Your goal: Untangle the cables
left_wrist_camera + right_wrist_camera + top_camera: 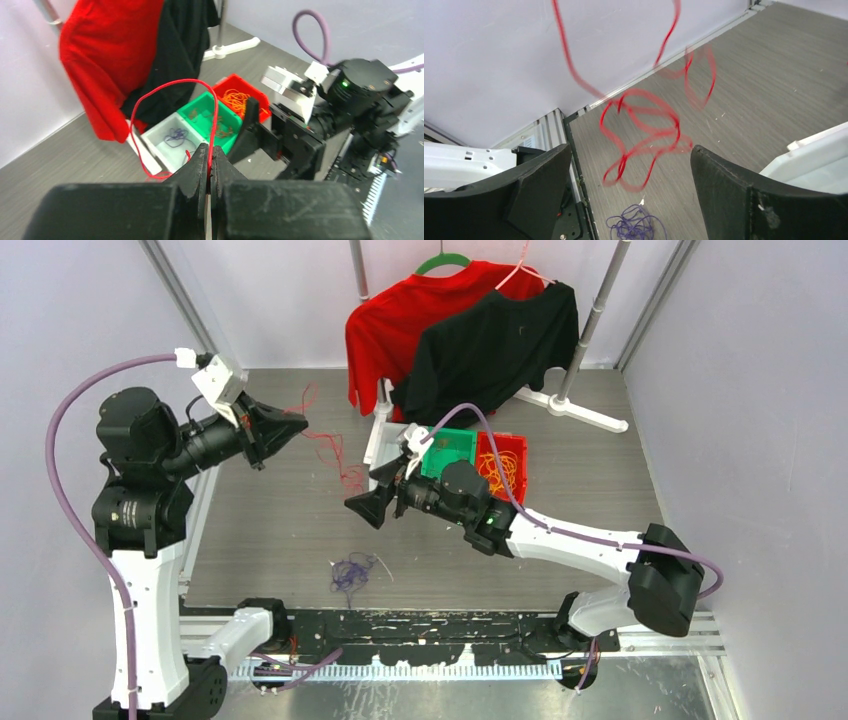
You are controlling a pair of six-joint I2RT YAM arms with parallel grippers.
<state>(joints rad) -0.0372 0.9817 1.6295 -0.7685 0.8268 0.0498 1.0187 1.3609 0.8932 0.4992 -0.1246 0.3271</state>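
Left hand (210, 156) is raised over the left side of the surface (270, 540), clenched tight on a single red cable (214, 120). The cable arches up out of the pinch, then hangs down in loose, crossed loops toward the surface. Right hand (634, 192) is released, jaws spread wide, nothing between them. It sits low, near the bottom of the dangling loops and facing them. Purple bunch (350, 572) lies on the surface near the arm bases, apart from both hands and untouched. Three bins sit side by side at the far middle of the surface. The white bin (160, 150) holds purple strands, the green bin (197, 112) a few dark ones, and the red bin (255, 92) orange ones. Judgement: the step in hand is for the right hand to catch the hanging red strand so the loops can be drawn out. Aim for one free run of strand, not the crossed cluster, since closing on a crossing would likely cinch it. The loops read blurred in the right wrist view, so the strand may be swinging; better to close once it hangs quiet. The left pinch wants to be firm and high so the strand's own weight opens the loops. Draw apart slowly and sideways, clear of the purple bunch below, or it may snag. How far the loops hang from the jaws cannot be told from the wrist view.
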